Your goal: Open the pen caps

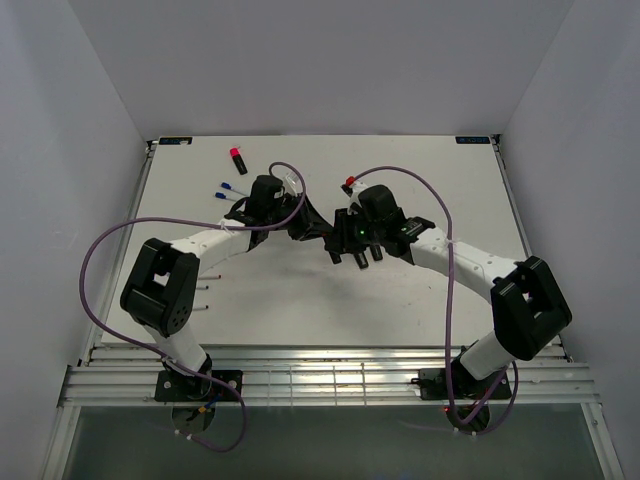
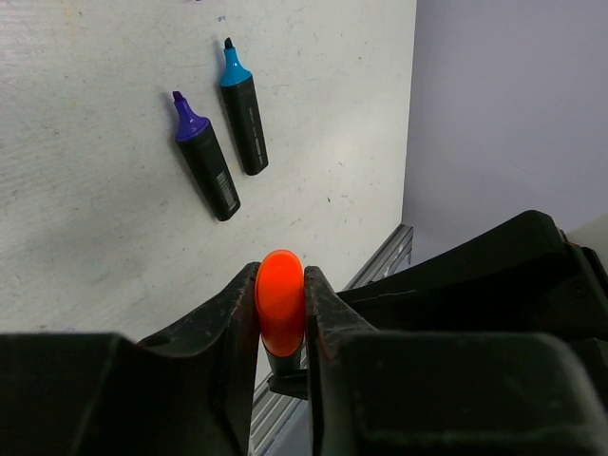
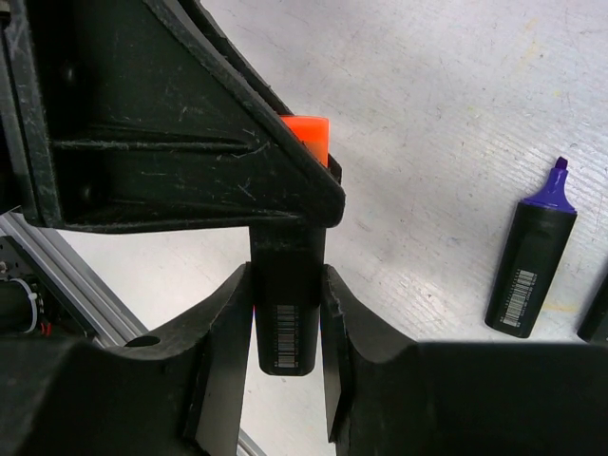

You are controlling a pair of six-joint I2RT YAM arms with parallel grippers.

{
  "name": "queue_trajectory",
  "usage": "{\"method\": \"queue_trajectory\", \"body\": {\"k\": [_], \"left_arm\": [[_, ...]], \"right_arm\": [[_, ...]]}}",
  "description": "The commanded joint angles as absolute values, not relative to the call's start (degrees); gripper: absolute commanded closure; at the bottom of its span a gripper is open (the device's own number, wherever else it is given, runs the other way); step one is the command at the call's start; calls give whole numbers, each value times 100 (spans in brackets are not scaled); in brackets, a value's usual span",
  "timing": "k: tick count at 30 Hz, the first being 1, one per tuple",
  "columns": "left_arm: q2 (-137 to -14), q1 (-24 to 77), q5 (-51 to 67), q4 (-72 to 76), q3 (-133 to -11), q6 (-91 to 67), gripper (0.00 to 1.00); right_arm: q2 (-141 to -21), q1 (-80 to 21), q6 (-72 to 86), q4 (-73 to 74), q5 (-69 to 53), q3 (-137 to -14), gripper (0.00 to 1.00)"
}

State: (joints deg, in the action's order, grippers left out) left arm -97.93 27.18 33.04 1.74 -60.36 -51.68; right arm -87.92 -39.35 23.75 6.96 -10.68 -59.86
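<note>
Above the middle of the table (image 1: 300, 300) I have one pen held at both ends. The right gripper (image 3: 285, 285) is clamped narrow on the black marker (image 3: 288, 332), and the left gripper (image 2: 281, 275) pinches its orange cap (image 2: 281, 309). By my read this is the pull-off step. Next calls for a straight pull along the marker, both grips firm.

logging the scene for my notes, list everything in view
orange plastic cap: one, orange, held over mid-table
stubby black marker body: one, black, below that cap
uncapped purple-tipped black marker: one, on table
uncapped cyan-tipped black marker: one, beside it
pink-capped black marker: one, table's far left
thin blue-capped pens: two, near left arm
small red cable plug: one, on right arm
white table: one, under everything
left fingers: black, closed on the cap
right fingers: black, closed on the marker body
</note>
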Motion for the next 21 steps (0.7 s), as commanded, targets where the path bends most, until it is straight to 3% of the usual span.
{"method": "queue_trajectory", "body": {"k": [1, 4, 5, 8, 11, 13, 17, 21], "left_arm": [[-9510, 2751, 3331, 211, -6056, -5142, 72], [-9536, 2751, 3322, 167, -6091, -5124, 81], [-9545, 2742, 3314, 150, -6100, -5115, 88], [-9554, 2751, 3278, 114, -6126, -5115, 98], [-9571, 2751, 3270, 123, -6152, -5168, 100], [-9571, 2751, 3270, 132, -6161, -5203, 100], [-9571, 2751, 3139, 27, -6275, -5221, 100], [-9720, 2672, 2813, -719, -6775, -5203, 100]], "right_arm": [[-8815, -3937, 2426, 387, -1116, -6196, 92], [-8833, -3938, 2408, 369, -1177, -6214, 90], [-8833, -3938, 2391, 378, -1178, -6214, 78], [-8859, -3946, 2320, 413, -1178, -6179, 57], [-8956, -3981, 2259, 422, -1204, -6170, 54], [-9044, -4008, 2224, 422, -1169, -6196, 55], [-9193, -4069, 2153, 571, -1038, -6301, 92], [-9211, -4350, 1899, 930, -231, -6337, 92]]}}
